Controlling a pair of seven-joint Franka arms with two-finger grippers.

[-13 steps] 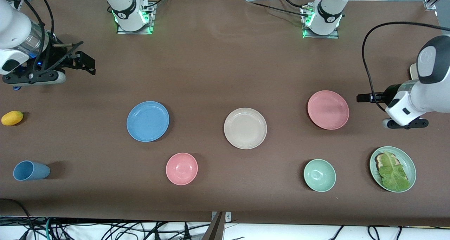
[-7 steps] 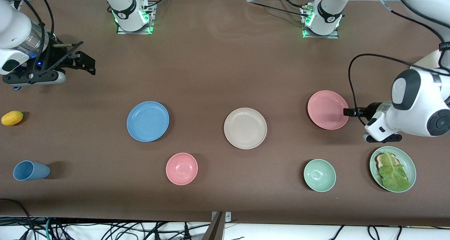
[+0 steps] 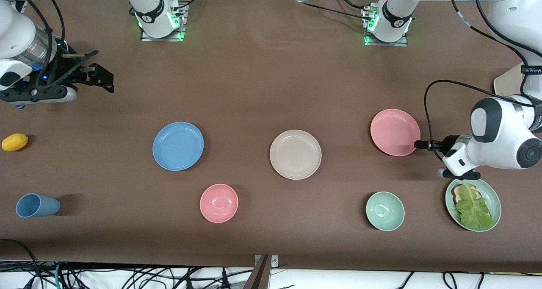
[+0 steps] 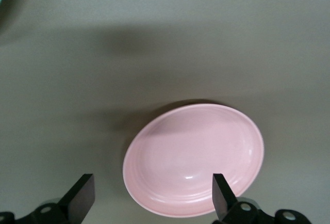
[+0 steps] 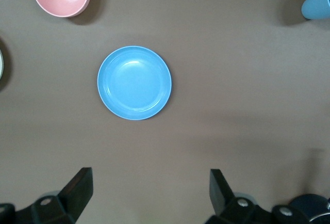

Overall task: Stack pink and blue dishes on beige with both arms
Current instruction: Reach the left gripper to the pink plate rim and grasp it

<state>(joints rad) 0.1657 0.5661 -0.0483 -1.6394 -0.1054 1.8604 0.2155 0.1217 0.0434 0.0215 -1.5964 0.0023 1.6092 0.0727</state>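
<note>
Pink plate [image 3: 395,132] flat on table, toward left arm's end, beige plate [image 3: 295,154] beside it | left hand [image 3: 417,144] wide open, empty, at its rim | straddle rim squarely, then close | right hand [image 3: 95,70] open, empty, waiting above blue plate [image 3: 178,145]

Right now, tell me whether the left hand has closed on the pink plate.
No. The left hand is open, the pink plate lying free on the table.
</note>
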